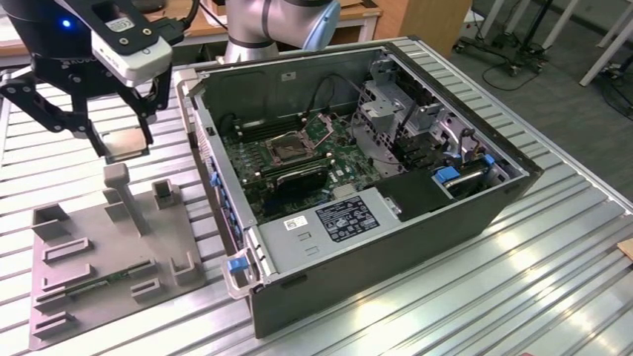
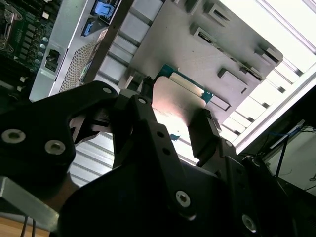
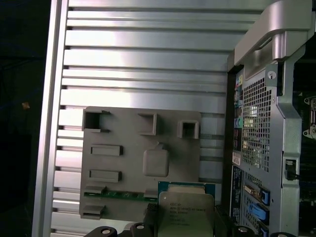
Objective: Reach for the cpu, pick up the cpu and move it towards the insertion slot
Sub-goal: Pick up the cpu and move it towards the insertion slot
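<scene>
— Where is the cpu (image 1: 126,141)?

— Between the fingers (image 2: 136,126) of the gripper (image 1: 124,148). In the second wrist view the two black fingers press on opposite edges of the chip, so they are drawn in to its width and holding it.

— Is it resting on anything?

— No. In the exterior view it hangs in the air above the grey plastic fixture (image 1: 109,245), over the tall post (image 1: 117,178) at one end and apart from it. In the first wrist view the pale silver face of the cpu (image 3: 185,210) shows with a green edge around it, and the fixture's square recess (image 3: 156,163) lies uncovered beyond it.

— And the fixture itself?

— It lies flat on the slatted metal table (image 1: 494,297), on the exterior view's left of the open computer case (image 1: 396,245). A thin green board (image 1: 109,280) sits in one of its long recesses.

— Where is the insertion slot?

— Inside the case, on the green motherboard (image 1: 342,159). The insertion slot (image 1: 287,150) is the square socket with a shiny metal frame and a dark centre.

— How far is the chip from it?

— Well apart. The case's side wall (image 1: 203,141) stands between the gripper and the socket, and the cpu is outside the case, on the exterior view's left of that wall.
</scene>
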{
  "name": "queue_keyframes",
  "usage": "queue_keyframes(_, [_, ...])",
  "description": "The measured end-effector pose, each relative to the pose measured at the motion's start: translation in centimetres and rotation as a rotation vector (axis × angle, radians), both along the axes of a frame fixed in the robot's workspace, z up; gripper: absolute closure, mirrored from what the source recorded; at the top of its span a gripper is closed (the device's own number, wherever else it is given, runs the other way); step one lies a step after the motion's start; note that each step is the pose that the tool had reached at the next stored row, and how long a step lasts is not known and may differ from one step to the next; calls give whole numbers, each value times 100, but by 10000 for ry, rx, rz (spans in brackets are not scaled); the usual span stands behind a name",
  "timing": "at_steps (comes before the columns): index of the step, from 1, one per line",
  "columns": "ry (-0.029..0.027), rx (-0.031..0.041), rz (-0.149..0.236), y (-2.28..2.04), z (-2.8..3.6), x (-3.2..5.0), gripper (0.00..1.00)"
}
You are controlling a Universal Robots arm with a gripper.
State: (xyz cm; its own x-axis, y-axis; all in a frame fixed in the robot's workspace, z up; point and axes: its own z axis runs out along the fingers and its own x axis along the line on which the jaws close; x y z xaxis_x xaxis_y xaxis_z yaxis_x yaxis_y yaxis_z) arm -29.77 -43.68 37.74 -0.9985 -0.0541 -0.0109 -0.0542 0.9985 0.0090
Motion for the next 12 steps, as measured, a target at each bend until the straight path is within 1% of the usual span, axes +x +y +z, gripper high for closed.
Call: queue_keyframes(12, [0,0,0,0,0,57,46])
